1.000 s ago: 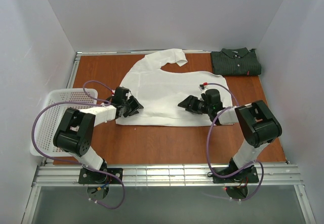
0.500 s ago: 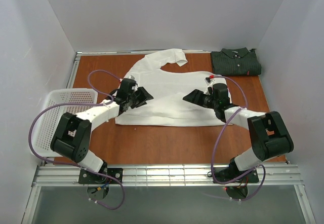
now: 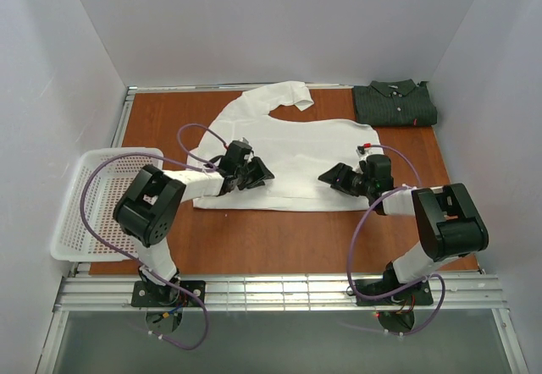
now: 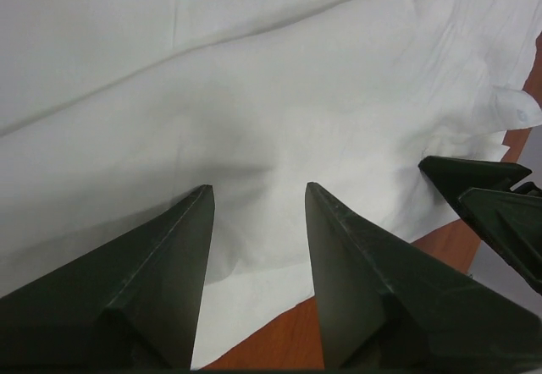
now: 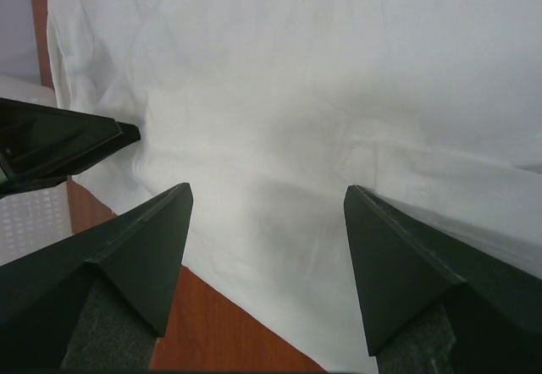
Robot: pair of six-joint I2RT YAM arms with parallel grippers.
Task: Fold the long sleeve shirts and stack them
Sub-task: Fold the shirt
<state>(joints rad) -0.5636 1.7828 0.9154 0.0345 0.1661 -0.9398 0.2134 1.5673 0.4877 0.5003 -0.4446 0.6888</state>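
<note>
Now that both arms have dropped back to the near hem of the white shirt (image 3: 296,141), spread mid-counter (image 3: 279,239) while the dark shirt (image 3: 395,103) sits folded in the far right corner, we expect a hem grab next, the left fingers (image 3: 257,171) and right fingers (image 3: 333,175) gaping empty, cloth contact unclear.

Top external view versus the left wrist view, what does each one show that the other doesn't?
Only the top external view shows the folded dark shirt at the far right corner of the table, the white basket at the left edge, and both arms whole. Only the left wrist view shows the left gripper up close, open, with creases in the cloth ahead of it. Both show the white shirt, the brown table and the right gripper.
</note>
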